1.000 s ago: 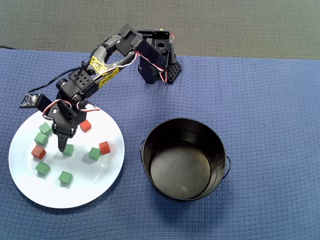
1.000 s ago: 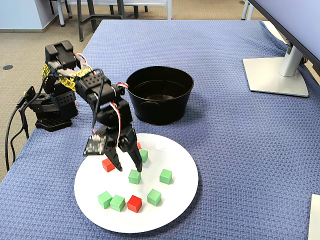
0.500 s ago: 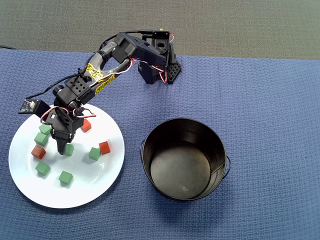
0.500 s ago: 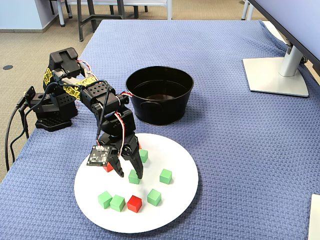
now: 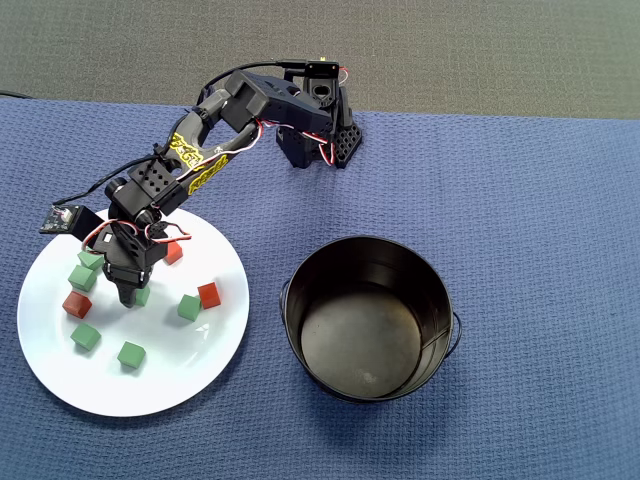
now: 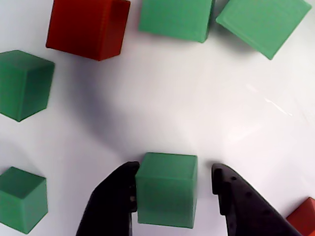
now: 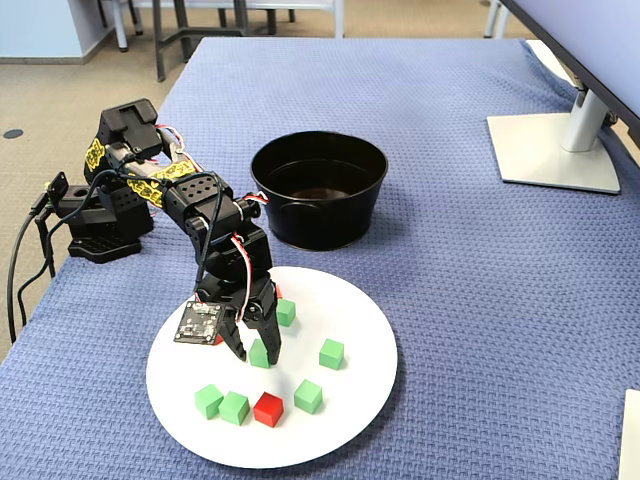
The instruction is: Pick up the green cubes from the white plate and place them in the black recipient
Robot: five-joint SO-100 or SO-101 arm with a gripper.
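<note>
Wrist view: tool (image 6: 172,189) straddles green cube (image 6: 166,189), w/ gap at one finger.

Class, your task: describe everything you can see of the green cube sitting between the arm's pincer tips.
The green cube is small, matte and plain, with crisp edges and no markings. It rests flat and upright on the white plate, between the two black fingers of the pincer. In the wrist view one finger touches its side, while a thin gap shows before the other. Other cubes lie apart from it; none touches it.
</note>
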